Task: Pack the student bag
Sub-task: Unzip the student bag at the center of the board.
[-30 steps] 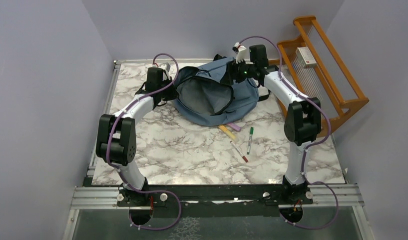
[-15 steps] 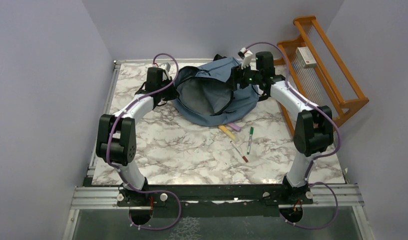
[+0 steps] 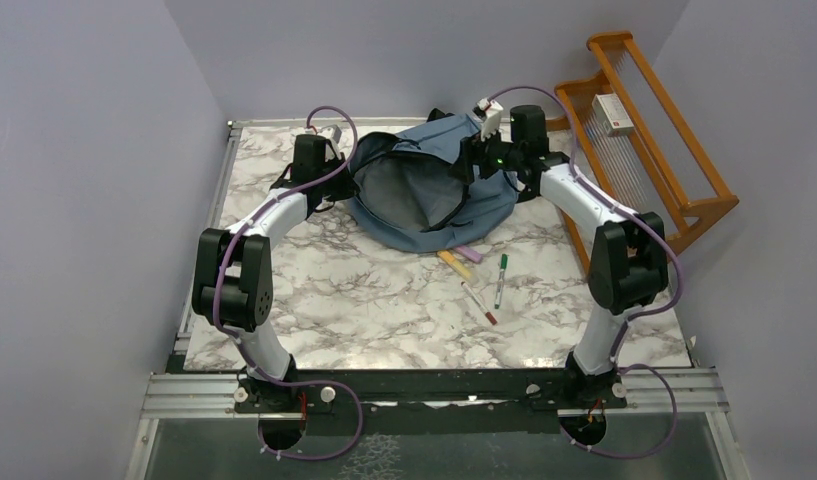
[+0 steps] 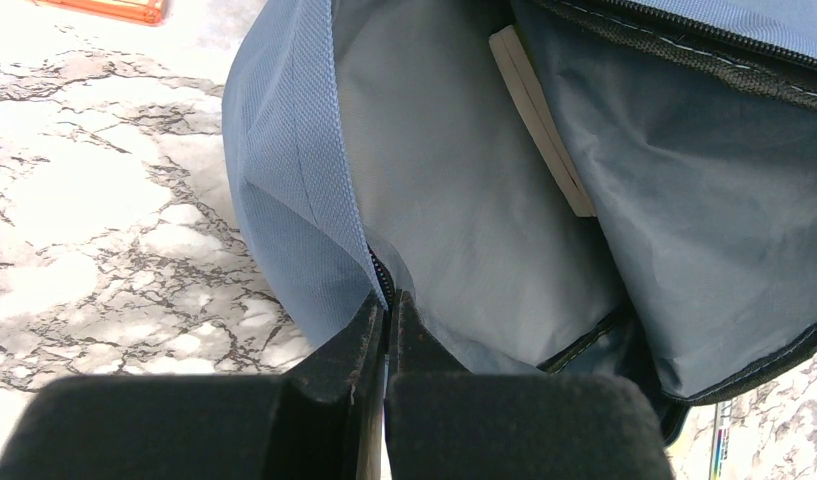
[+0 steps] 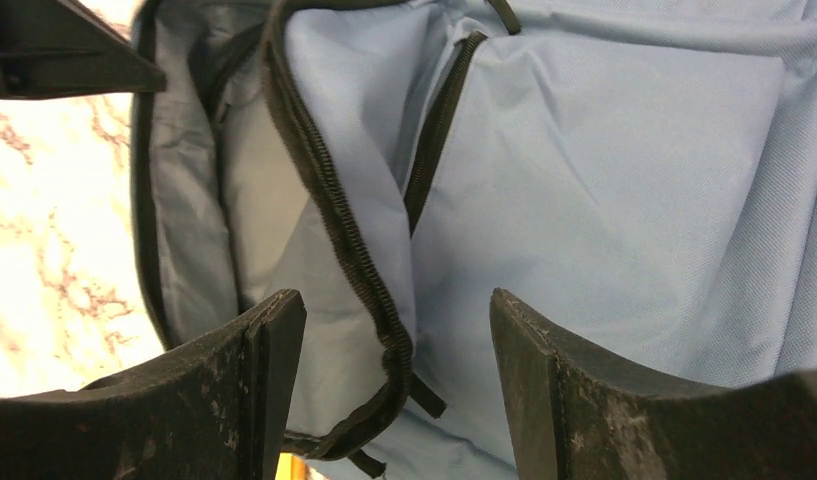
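The student bag [image 3: 454, 195] is a slate-blue backpack lying at the back middle of the marble table, its main compartment gaping with grey lining [image 4: 454, 190] showing. A pale book edge [image 4: 539, 110] sticks up inside. My left gripper [image 4: 387, 300] is shut on the bag's left opening rim by the zipper, and holds it up [image 3: 346, 183]. My right gripper [image 5: 394, 320] hovers open over the bag's right side [image 3: 469, 165]. The dark zipper edge [image 5: 354, 260] of the flap runs between its fingers [image 5: 279, 335], apart from both.
A yellow highlighter [image 3: 454, 264], a purple one [image 3: 469, 253], a green marker [image 3: 501, 280] and a red pen [image 3: 479, 303] lie in front of the bag. A wooden rack [image 3: 684, 150] with a white box [image 3: 614, 113] stands at the right. An orange object [image 4: 104, 8] lies beyond the bag.
The right arm has shifted slightly to the right, with its elbow swinging outward, and its jaws have widened a little. The left arm and the bag have stayed still.
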Controlling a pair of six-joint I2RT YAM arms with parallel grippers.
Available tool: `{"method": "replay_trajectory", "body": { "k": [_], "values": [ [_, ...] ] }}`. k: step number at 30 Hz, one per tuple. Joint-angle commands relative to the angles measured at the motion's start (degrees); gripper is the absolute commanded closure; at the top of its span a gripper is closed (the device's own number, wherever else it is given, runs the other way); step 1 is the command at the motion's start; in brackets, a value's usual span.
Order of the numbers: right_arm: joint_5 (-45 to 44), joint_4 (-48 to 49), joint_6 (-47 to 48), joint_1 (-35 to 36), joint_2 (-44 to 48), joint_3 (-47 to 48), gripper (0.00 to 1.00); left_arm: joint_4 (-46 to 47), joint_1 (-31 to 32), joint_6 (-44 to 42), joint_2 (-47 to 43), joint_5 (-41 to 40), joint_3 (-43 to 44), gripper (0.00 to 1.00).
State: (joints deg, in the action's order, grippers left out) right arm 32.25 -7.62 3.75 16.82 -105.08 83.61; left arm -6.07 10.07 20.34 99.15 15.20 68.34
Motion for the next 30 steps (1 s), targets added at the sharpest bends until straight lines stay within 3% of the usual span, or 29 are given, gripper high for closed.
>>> {"method": "replay_trajectory", "body": {
  "k": [1,5,8,17,19,22,30],
  "values": [
    [-3.56,-1.94,2.11,0.58,-2.69,2.70,0.27,1.71,-0.40,0.14,-1.55,1.59,-0.28,1.00],
    [-1.33,-1.38,1.44,0.72,-4.23,3.86,0.32,1.71,-0.40,0.26,-1.60,2.49,-0.07,1.00],
    [1.95,-0.73,0.27,0.89,-5.00,4.39,0.41,1.30,-0.40,0.51,-1.68,3.99,0.34,1.00],
    [5.50,1.30,-1.97,1.31,-3.47,4.28,0.88,-5.35,-0.22,0.99,-2.56,4.14,2.57,1.00],
    [5.17,1.28,-2.09,1.29,-2.77,4.99,0.94,-6.90,-0.22,0.64,-3.21,4.05,3.17,1.00],
    [4.30,-0.62,-2.65,1.31,-2.33,8.70,0.99,-9.33,-0.18,0.24,-4.31,4.38,4.11,1.00],
    [0.45,-14.19,-1.20,3.15,-6.63,26.66,1.00,-12.76,0.04,1.97,-8.74,5.65,3.61,1.00]
  ]
}}
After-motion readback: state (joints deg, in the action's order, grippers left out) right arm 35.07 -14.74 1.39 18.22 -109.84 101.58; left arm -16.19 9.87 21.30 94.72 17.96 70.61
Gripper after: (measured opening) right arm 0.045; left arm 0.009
